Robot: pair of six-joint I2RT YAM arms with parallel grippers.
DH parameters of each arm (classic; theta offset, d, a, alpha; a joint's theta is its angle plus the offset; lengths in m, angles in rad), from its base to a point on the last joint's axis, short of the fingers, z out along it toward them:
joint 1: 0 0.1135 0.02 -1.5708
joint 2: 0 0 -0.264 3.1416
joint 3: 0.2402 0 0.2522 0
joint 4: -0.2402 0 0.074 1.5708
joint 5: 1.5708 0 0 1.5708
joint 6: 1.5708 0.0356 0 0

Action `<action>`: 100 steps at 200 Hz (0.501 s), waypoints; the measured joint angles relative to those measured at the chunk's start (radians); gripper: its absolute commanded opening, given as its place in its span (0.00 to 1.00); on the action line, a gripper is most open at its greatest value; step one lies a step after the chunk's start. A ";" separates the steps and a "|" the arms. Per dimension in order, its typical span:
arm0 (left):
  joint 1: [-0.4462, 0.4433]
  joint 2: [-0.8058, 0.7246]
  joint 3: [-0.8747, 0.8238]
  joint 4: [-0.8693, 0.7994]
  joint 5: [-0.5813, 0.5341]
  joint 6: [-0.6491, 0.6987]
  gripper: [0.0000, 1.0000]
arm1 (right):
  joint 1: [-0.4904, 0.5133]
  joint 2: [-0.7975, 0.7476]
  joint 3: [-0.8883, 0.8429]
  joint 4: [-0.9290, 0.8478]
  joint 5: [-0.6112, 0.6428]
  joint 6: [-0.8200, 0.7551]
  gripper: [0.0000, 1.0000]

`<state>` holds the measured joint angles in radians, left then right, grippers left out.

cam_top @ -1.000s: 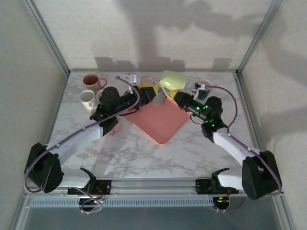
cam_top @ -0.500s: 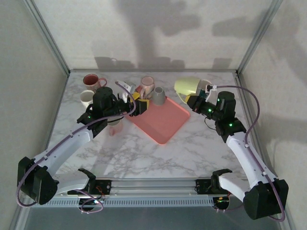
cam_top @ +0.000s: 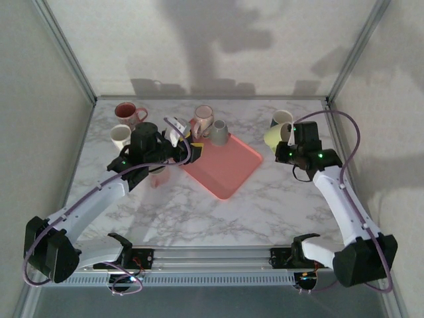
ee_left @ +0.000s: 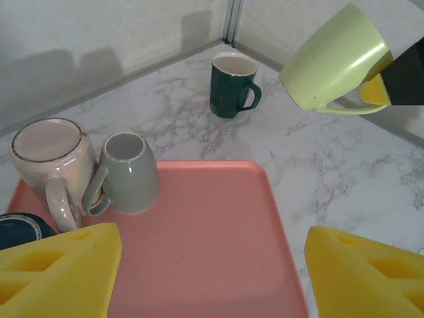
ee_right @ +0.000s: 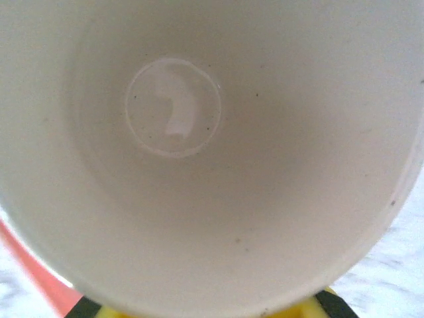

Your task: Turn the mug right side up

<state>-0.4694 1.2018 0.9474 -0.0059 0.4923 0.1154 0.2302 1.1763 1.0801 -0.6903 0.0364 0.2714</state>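
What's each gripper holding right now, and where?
Right gripper holds the lime mug by its handle. Left gripper is open, empty.

From where I stand there are seven mugs for certain: one dark red mug (cam_top: 126,111), one white mug (cam_top: 120,136), one pale pink mug (cam_top: 203,118), one pink and white mug, one grey mug (cam_top: 218,131), one dark green mug (ee_left: 232,83) and one lime-green mug (ee_left: 334,59). A dark blue rim (ee_left: 20,228) beside the pale pink mug may be an eighth; too little shows to tell. There is one pink tray (cam_top: 232,165), and there are two robot arms, the left arm (cam_top: 99,195) and the right arm (cam_top: 338,199).
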 measured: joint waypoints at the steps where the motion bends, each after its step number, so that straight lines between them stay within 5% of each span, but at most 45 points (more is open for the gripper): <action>1: 0.000 0.000 0.000 0.000 0.000 0.001 0.73 | 0.000 0.006 0.003 -0.005 0.010 -0.004 0.00; 100: 0.000 0.021 0.000 -0.024 -0.023 0.043 0.73 | -0.048 0.266 0.144 -0.137 0.312 -0.085 0.00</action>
<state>-0.4694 1.2228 0.9474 -0.0299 0.4694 0.1585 0.1818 1.4425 1.2240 -0.8276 0.3489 0.1860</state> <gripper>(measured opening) 0.728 0.136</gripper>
